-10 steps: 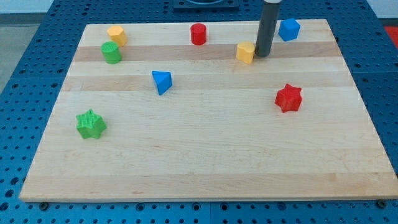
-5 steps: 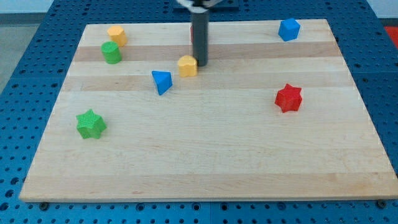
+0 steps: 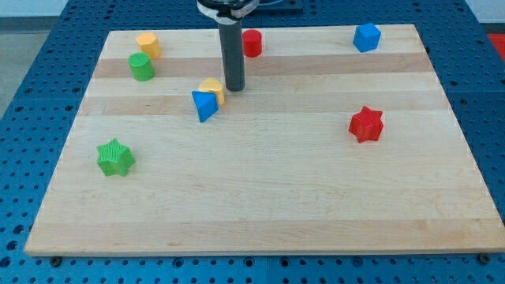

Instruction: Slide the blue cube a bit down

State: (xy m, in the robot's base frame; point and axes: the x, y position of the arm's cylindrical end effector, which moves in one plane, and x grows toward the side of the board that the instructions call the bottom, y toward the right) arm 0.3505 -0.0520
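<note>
The blue cube [image 3: 367,37] sits near the top right corner of the wooden board [image 3: 260,197]. My tip [image 3: 235,87] is far to its left, in the upper middle of the board. It stands just right of a yellow block [image 3: 213,89], which touches the blue triangular block [image 3: 204,105] on its lower left.
A red cylinder [image 3: 252,42] is just up and right of the rod. A yellow hexagonal block and a green cylinder [image 3: 141,67] are at the top left. A green star [image 3: 115,158] lies at the left, a red star [image 3: 366,124] at the right.
My tip has moved left and down across the board, pushing the yellow block from near the blue cube's side to against the blue triangular block. The blue cube has not moved.
</note>
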